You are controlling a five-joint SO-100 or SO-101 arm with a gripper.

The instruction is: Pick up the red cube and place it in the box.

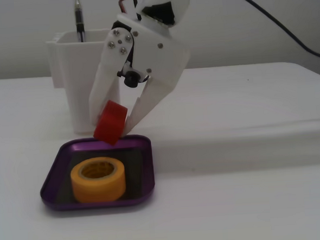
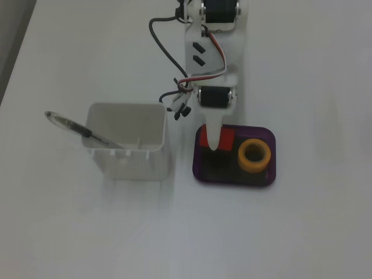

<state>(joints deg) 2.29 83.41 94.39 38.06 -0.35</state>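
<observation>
The red cube [image 1: 110, 122] is held between the two white fingers of my gripper [image 1: 113, 135], just above the back rim of the purple box [image 1: 55, 178]. From above, the red cube [image 2: 227, 138] shows on both sides of the upper finger, over the box's [image 2: 235, 181] back left corner. The gripper [image 2: 216, 145] is shut on the cube. The cube hangs tilted, and I cannot tell if it touches the box floor.
A yellow tape roll [image 1: 98, 179] lies inside the box; it also shows from above [image 2: 254, 156]. A tall white cup [image 2: 129, 141] with a pen [image 2: 81, 131] stands beside the box and behind it in the side view [image 1: 77, 76]. A black cable [image 1: 276, 23] hangs at right.
</observation>
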